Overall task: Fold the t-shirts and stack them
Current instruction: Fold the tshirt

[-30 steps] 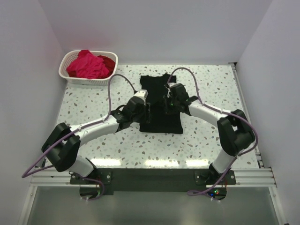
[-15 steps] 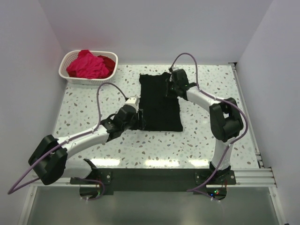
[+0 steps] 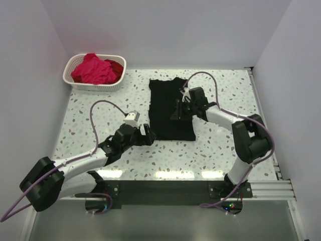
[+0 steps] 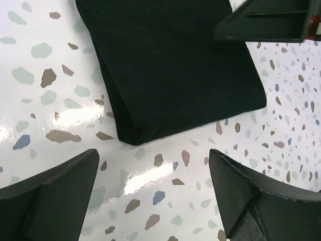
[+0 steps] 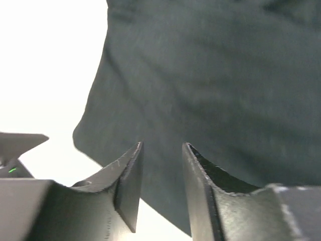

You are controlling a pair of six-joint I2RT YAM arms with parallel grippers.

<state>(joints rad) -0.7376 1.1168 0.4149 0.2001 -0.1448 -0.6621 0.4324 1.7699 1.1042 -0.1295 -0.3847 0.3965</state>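
A black t-shirt (image 3: 170, 108) lies folded into a long rectangle in the middle of the table; it also fills the upper part of the left wrist view (image 4: 170, 65). My left gripper (image 3: 145, 132) hovers just off its near left corner, open wide, with only bare table between its fingers (image 4: 50, 201). My right gripper (image 3: 181, 108) hangs over the shirt's right half, open, jaws a little apart with nothing in them; the black cloth (image 5: 210, 85) lies beyond. A magenta-pink t-shirt (image 3: 93, 70) and a deep red one (image 3: 116, 67) lie crumpled in the basket.
The white lattice basket (image 3: 95, 88) stands at the far left corner of the speckled table (image 3: 225, 145). White walls close in the left, back and right sides. A tip of the right gripper shows at the top right of the left wrist view (image 4: 266, 20).
The black shirt stayed a long flat rectangle. My left gripper opened wide and drew back near-left off the shirt. My right gripper opened a little.
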